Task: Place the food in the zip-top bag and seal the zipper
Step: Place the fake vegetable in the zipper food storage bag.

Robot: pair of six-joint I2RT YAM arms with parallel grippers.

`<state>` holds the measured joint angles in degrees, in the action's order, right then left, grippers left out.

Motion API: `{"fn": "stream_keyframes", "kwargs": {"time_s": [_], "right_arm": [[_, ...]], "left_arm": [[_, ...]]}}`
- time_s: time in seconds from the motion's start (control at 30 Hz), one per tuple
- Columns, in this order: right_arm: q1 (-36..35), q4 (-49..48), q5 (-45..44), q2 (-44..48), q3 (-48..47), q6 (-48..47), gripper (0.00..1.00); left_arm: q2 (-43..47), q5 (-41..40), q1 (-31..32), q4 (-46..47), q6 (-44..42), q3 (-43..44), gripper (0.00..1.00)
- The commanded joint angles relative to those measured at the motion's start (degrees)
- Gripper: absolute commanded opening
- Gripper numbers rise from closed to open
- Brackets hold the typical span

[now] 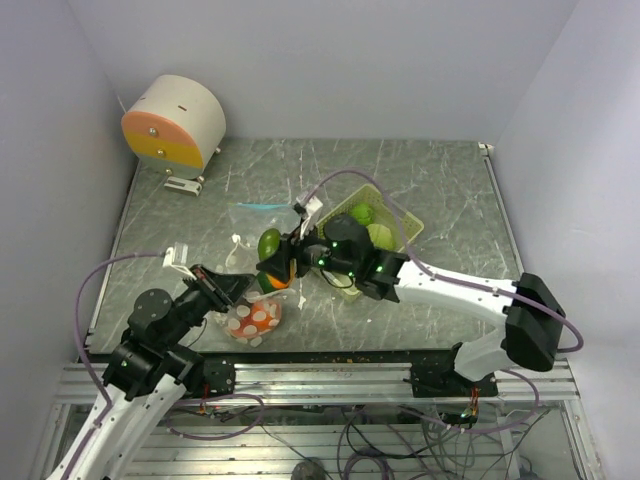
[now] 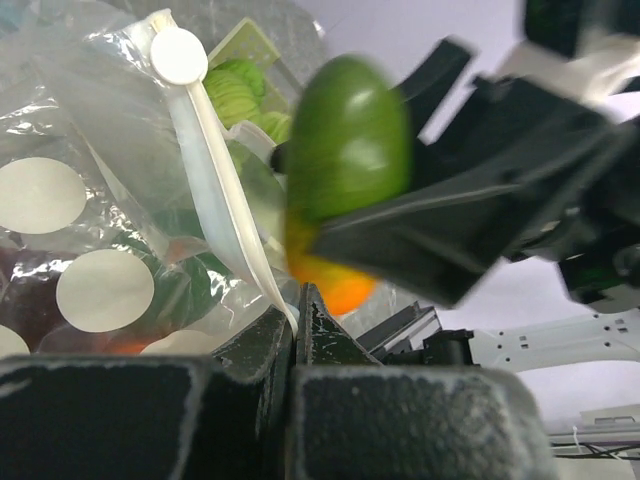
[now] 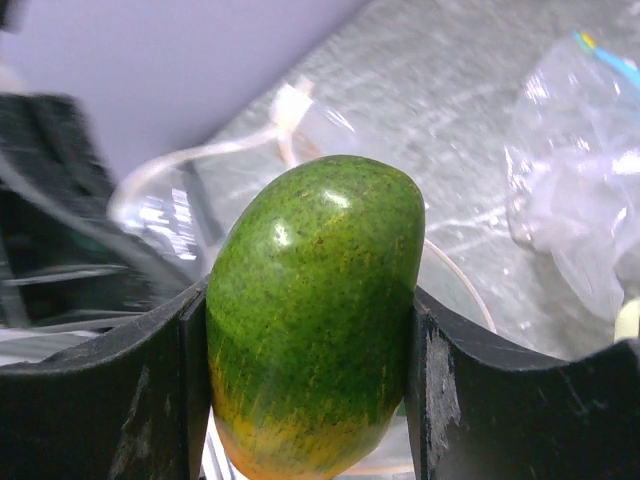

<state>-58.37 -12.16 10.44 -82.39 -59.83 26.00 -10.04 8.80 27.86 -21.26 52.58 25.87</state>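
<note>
Left arm (image 1: 150,352): lower left of the overhead frame; round black joint housings, with white shells on the lower links.
Right arm (image 1: 455,285): lower right; a long white shell, a boxy black housing at the far right and a black wrist section.
Cables (image 1: 79,320): pale purple, one loop beside each arm.
Lights (image 1: 335,247): small green dots on the black joints.
Left gripper (image 2: 298,300): matte black fingers, edges scuffed pale grey.
Right gripper (image 3: 310,310): black fingers with curved tops and grey scratches on the inner faces.
Bases (image 1: 440,378): black blocks along the bottom.
</note>
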Motion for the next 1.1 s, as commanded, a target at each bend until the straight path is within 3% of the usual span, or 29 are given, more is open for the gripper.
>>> {"fn": "stream_keyframes", "kwargs": {"time_s": [0.0, 0.2, 0.4, 0.77, 0.93, 1.07], "right_arm": [[-4.0, -2.7, -16.3, -2.1, 1.9, -2.1, 0.09], [-7.0, -1.2, -23.1, -5.0, 2.2, -5.1, 0.09], [-10.9, 0.6, -21.1, -2.7, 3.6, -8.9, 0.12], [-13.0, 7.1, -15.4, -2.3, 4.4, -8.8, 0.17], [-12.9, 10.5, -18.4, -7.1, -0.7, -8.8, 0.22], [-13.0, 12.4, -22.3, -10.0, -4.0, -9.4, 0.27]], "left_arm": [[5.7, -0.2, 0.2, 0.4, 1.1, 0.6, 0.07], [9.0, -1.3, 0.2, -3.2, 1.3, -1.3, 0.07], [9.7, -1.4, 0.2, -2.3, 0.7, -3.5, 0.07], [2.8, 0.7, 0.2, 8.2, -1.1, -5.9, 0.07], [-0.4, 5.5, 0.2, 17.2, 1.6, -8.0, 0.07], [-0.1, 7.6, 0.2, 16.7, 1.2, -5.8, 0.07]]}}
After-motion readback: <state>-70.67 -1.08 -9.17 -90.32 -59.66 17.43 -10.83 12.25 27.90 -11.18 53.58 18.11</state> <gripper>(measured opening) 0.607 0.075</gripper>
